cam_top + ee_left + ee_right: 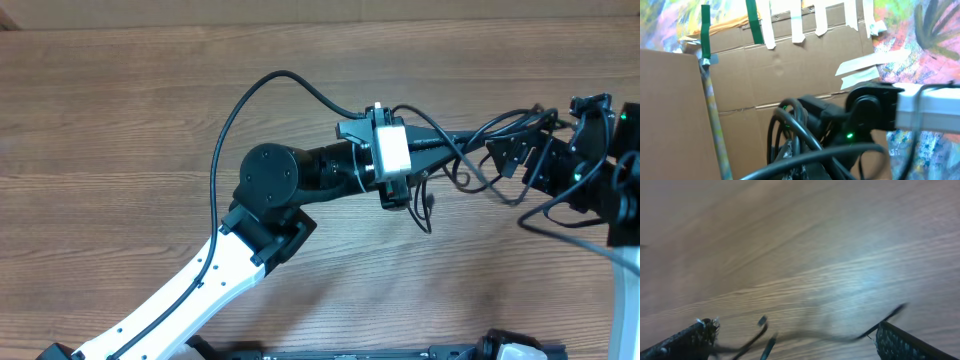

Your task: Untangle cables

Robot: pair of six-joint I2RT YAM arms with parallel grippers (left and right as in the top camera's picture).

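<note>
1. Looking down from overhead, the left arm [270, 180] reaches across the wooden table [150, 120] towards the right gripper [512, 158]. The cables [500, 124] are strung in loops between the two, with one loop drooping below the left wrist.
2. Only this view shows both grippers at once. The left gripper [468, 148] has its fingers pressed together where the cables bunch, and it appears to pinch them, though the contact itself is hard to make out.
3. The left wrist view faces sideways, not down. It shows a cardboard wall [790, 65] with green tape [756, 22] and white tape [795, 22], and the right arm [875, 107] with a small green light [849, 135]. The cables [805, 132] coil close in front; its own fingers are not distinguishable.
4. The right wrist view alone shows the right gripper [796, 329] spread wide, one finger at each lower corner. Blurred cable strands [885, 317] cross the gap above the table [840, 255], one reaching the right-hand finger.
</note>
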